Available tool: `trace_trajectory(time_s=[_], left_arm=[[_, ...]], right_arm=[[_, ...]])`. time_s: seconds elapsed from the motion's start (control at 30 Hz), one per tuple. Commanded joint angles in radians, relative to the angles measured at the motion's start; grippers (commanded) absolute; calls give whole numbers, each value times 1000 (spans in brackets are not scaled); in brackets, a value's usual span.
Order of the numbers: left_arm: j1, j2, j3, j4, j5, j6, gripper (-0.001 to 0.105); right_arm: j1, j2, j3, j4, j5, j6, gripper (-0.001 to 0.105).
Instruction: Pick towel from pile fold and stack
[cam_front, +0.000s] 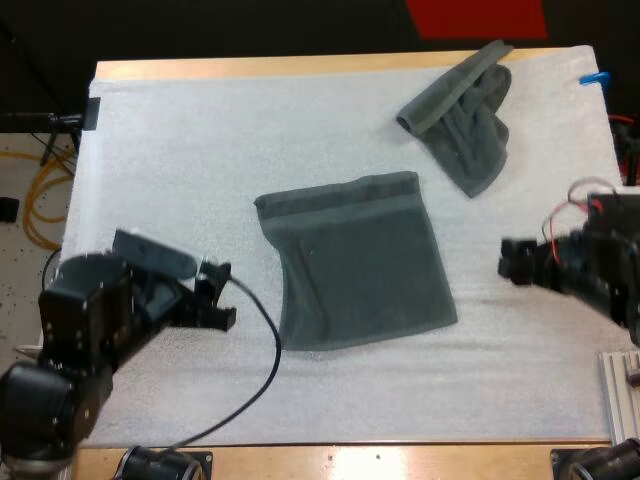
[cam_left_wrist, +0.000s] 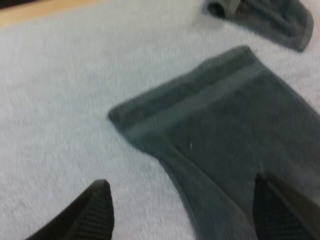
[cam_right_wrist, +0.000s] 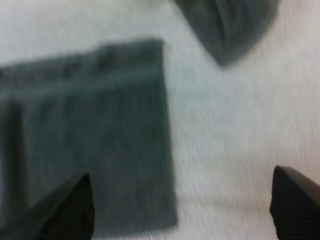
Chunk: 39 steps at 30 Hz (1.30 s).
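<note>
A dark grey-green towel (cam_front: 355, 262) lies spread flat in the middle of the white mat (cam_front: 200, 150), its banded hem toward the far side. A second towel (cam_front: 465, 115), crumpled, lies at the far right. My left gripper (cam_front: 215, 295) hovers left of the flat towel's near left corner; its fingers (cam_left_wrist: 95, 212) stand wide apart with nothing between them, over the bare mat. My right gripper (cam_front: 515, 262) is to the right of the flat towel; its fingers (cam_right_wrist: 70, 210) are also spread, above the bare mat, with the crumpled towel (cam_right_wrist: 225, 25) beyond.
A metal bracket (cam_front: 622, 385) sits at the table's near right corner. The wooden table edge (cam_front: 300, 65) runs along the far side. Bare mat lies between the two towels and along the near edge.
</note>
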Motion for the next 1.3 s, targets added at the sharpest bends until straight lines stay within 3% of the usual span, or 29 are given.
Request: trace_trajectory(time_s=[0.0, 0.13, 0.27, 0.57, 0.87, 1.2, 1.27], left_arm=[[-2, -24, 25, 3, 1, -28, 58], [-2, -86, 126, 3, 17, -67, 58], [-2, -114, 198, 3, 63, -97, 58], [-2, -114, 234, 3, 99, -101, 58], [-2, -114, 234, 3, 101, -101, 58], [-2, -114, 234, 3, 101, -108, 58], [-2, -114, 234, 3, 101, -118, 58]], right_arm=[[-2, -20, 30, 32, -18, 20, 70], [-2, -41, 141, 52, -111, 85, 70], [-2, -19, 257, -50, -179, 139, 70], [-15, 184, 441, -394, -378, 260, 70], [-95, 437, 456, -581, -567, 296, 70], [-96, 616, 456, -712, -684, 295, 70], [-96, 632, 456, -737, -688, 302, 64]])
